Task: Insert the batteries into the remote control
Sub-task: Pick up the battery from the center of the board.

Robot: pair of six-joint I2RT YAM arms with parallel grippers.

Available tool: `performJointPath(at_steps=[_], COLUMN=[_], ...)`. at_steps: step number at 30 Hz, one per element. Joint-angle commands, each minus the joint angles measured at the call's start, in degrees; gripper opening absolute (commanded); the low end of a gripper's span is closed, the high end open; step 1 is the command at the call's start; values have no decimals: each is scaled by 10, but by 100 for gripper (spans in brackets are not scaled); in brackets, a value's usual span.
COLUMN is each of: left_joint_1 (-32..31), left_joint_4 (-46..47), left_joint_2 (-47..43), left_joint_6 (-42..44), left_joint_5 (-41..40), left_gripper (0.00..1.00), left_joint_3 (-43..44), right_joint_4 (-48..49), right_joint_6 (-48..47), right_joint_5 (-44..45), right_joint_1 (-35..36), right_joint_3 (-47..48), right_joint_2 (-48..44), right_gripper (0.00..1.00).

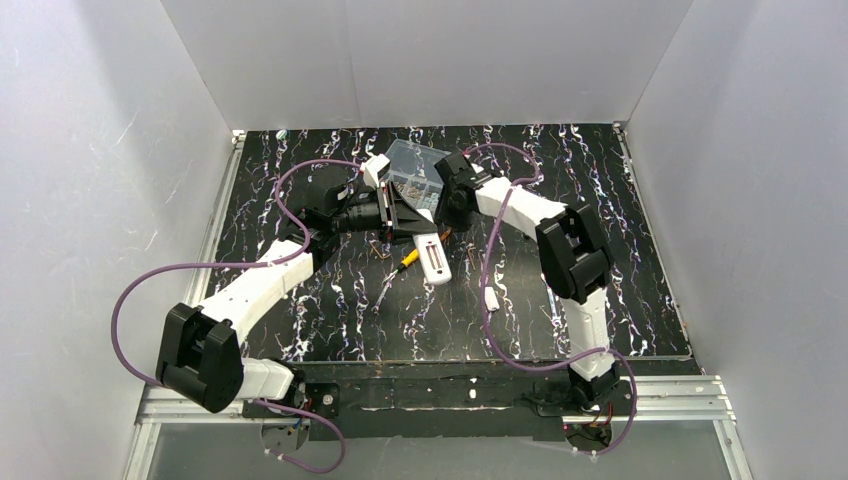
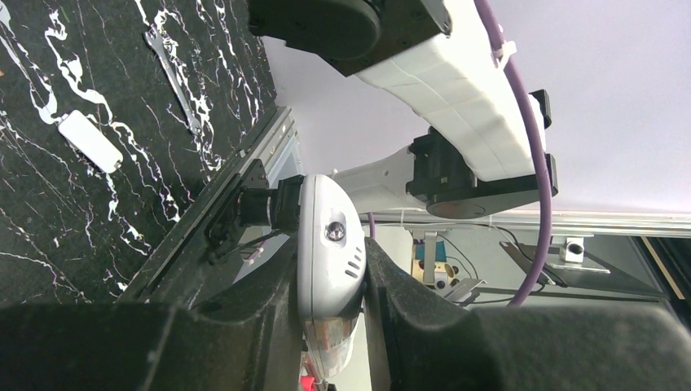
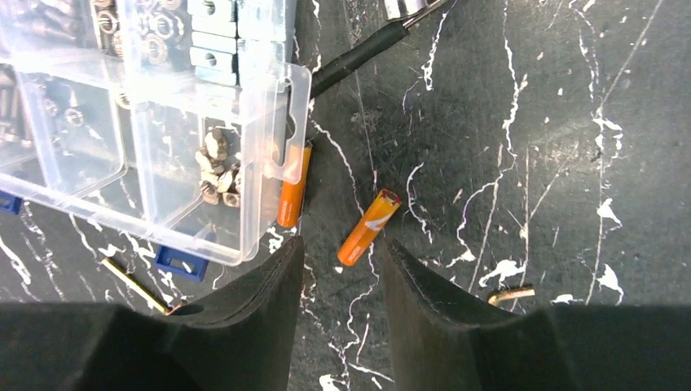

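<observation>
Closest in, left jaws are clamped on the remote control (image 2: 330,261), held up off the dark marbled worktop (image 2: 49,228). Rightward, a clear box (image 3: 281,114) holds nuts, bolts and metal blocks in separate compartments. One battery (image 3: 293,189) touches its corner, and a second battery (image 3: 368,228) lies loose just ahead of the right jaws, which stand apart. Battery print is too small to read.

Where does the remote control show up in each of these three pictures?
Top external: remote control, picture centre.
Left wrist: bottom centre, gripped between the left fingers.
Right wrist: not in it.
Shared landmark: small white plate, seen in top and left wrist views.
</observation>
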Motion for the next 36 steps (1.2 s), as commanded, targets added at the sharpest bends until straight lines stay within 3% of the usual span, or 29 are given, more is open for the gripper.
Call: performJointPath(at_steps=[1, 16, 22, 24, 31, 36], left_joint_1=[4, 7, 10, 11, 14, 15], left_joint_4=[12, 31, 34, 34, 42, -72], left_joint_2=[-23, -12, -14, -16, -12, -24], left_joint_6=[4, -6, -7, -7, -4, 102], left_joint_5=[33, 34, 34, 33, 42, 58], left_gripper=[0, 0, 0, 0, 0, 0], left_joint_3=[16, 11, 6, 3, 8, 55], right_joint_4=[-12, -24, -4, 15, 95, 229], right_joint_6=[9, -11, -52, -74, -206, -280], right_joint_5=[5, 26, 15, 20, -3, -32], right_joint_1=[-4, -3, -3, -3, -9, -9], right_joint_3=[30, -21, -68, -97, -206, -315], right_joint_2=[32, 21, -19, -54, -254, -425], right_gripper=[48, 29, 8, 1, 1, 1])
